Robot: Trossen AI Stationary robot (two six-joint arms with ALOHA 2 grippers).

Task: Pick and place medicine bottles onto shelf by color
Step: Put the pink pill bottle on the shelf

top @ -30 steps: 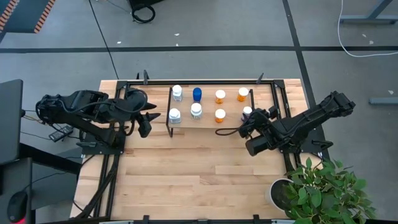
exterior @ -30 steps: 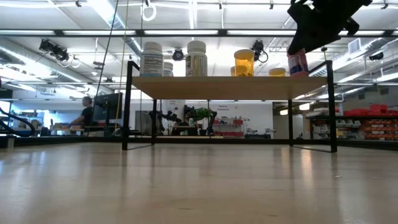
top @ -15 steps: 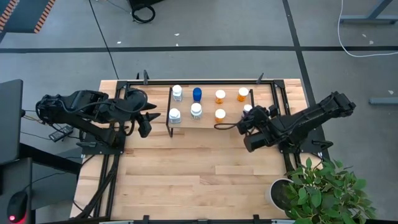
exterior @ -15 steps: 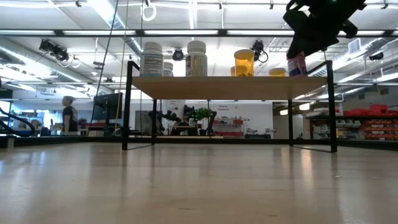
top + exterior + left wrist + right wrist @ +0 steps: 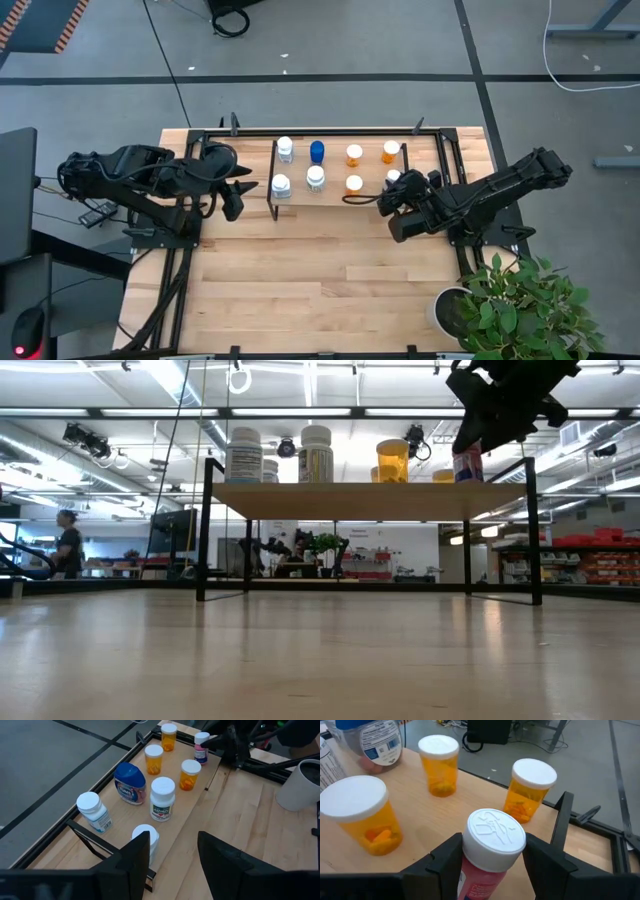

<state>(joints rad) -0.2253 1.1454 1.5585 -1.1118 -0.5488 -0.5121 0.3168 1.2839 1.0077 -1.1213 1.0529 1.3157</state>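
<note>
The shelf (image 5: 300,205) stands at the table's far middle and carries several medicine bottles. White ones (image 5: 281,185) and a blue one (image 5: 317,151) are at its left, orange ones (image 5: 354,154) at its right, all upright on their bases. My right gripper (image 5: 396,192) is shut on a pinkish bottle with a white cap (image 5: 495,832) over the shelf's right end, beside the orange bottles (image 5: 530,782). Whether its base touches the board (image 5: 370,500) cannot be told. My left gripper (image 5: 172,855) waits open and empty to the left of the shelf. My right gripper pinches the pink bottle's body just under the cap (image 5: 487,870) between its two fingers (image 5: 445,860), one on each side. The fingers come slanting down from the table's near right. The bottle stands upright in the hold (image 5: 467,463), its base level with the shelf top.
Black metal rails (image 5: 440,160) run along the table's far and side edges. A potted plant (image 5: 520,305) in a white pot stands at the near right corner. Bare wood (image 5: 300,290) lies between the shelf and the near edge.
My right gripper has swung a little toward the table's left along the shelf, rolling slightly, with the pink bottle still upright in its fingers. The bottle now stands closer to the near orange bottle.
</note>
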